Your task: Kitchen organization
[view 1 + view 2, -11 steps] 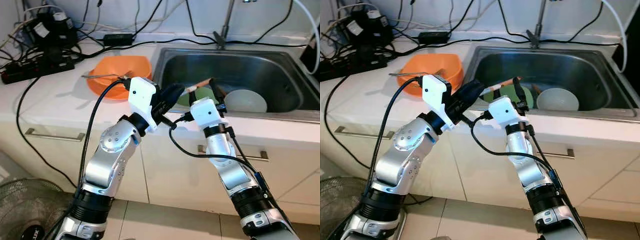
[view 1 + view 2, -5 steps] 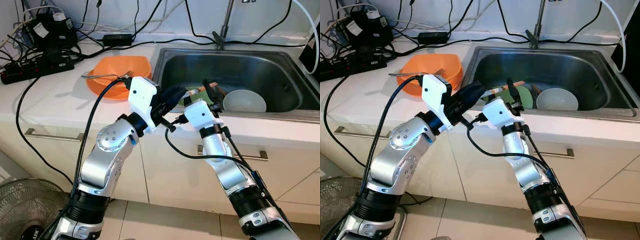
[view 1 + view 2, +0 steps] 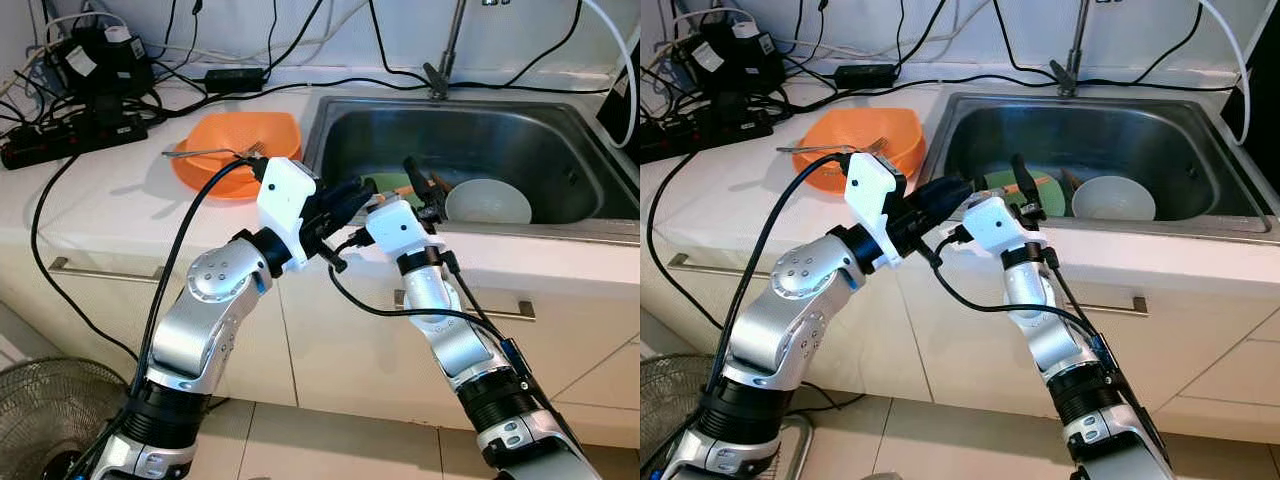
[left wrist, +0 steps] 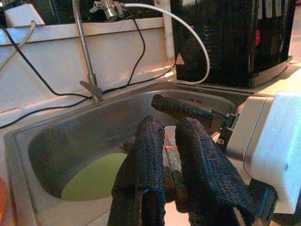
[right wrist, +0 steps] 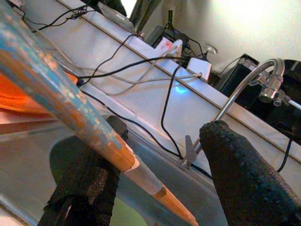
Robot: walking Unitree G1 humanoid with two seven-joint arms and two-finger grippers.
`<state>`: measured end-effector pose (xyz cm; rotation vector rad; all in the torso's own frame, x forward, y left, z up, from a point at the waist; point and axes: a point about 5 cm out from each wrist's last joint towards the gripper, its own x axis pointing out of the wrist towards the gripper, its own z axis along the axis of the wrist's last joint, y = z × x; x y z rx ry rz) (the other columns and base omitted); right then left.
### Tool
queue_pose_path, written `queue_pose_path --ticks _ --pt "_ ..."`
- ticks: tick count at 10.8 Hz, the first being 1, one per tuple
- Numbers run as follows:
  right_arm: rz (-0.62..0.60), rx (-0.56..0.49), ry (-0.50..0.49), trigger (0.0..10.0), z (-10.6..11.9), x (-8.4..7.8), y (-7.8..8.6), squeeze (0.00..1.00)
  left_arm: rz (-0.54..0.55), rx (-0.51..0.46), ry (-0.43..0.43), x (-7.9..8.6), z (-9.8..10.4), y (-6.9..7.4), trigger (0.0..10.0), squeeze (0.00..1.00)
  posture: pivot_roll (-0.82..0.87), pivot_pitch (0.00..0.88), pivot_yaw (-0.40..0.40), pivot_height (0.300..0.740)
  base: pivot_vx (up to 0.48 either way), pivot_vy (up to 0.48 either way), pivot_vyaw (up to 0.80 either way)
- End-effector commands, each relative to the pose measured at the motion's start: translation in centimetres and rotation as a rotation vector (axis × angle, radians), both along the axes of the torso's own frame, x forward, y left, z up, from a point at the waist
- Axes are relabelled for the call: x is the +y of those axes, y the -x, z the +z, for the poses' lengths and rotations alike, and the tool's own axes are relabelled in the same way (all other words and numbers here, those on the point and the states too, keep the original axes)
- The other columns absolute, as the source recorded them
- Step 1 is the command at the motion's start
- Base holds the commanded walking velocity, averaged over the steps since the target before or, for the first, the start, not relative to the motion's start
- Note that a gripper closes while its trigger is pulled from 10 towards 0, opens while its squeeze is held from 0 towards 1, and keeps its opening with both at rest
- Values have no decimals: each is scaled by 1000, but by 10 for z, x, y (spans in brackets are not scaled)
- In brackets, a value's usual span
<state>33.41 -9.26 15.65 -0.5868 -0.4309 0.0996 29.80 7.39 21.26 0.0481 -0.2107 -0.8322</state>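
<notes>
Both grippers met at the sink's front edge. Over the last second I saw my right gripper keep its fingers spread at the orange-handled utensil, not gripping it, while my left gripper stayed clamped on it. To me, only the left gripper looked to be holding it. My left arm reached forward, elbow bent.

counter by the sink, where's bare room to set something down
Bare counter lies in front of the orange bowl, out to the front edge. The back left corner is crowded with the power strip and cables. In the sink, the right part past the white bowl is bare.
</notes>
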Motion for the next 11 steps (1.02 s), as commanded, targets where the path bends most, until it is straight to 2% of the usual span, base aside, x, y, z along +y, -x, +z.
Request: queue_pose_path --ticks 1,2,3,6,8,10,11 --pt "17 -18 12 4941 3 3 -1 0 2 -9 -12 3 2 1 10000 0 136 0 69 740 0 0 0" --pt "18 -19 17 4863 3 4 -1 0 5 -10 -11 3 3 1 10000 0 136 0 68 740 0 0 0" --pt "17 -17 17 4157 2 3 -1 0 18 -19 -13 4 4 0 10000 0 136 0 68 740 0 0 0" --pt "24 -16 20 0 2 4 -1 0 40 -30 -9 7 7 -3 10000 0 134 0 66 740 0 0 0" --pt "27 -17 21 0 2 4 -1 0 57 -42 -11 8 9 -4 10000 0 132 0 65 740 0 0 0" --pt "24 -17 20 0 2 3 -1 0 110 -53 25 11 12 -9 10000 0 131 0 65 740 0 0 0" --pt "25 -15 21 0 2 2 -1 0 133 -55 42 12 13 -11 10000 1000 131 0 65 740 0 0 0"
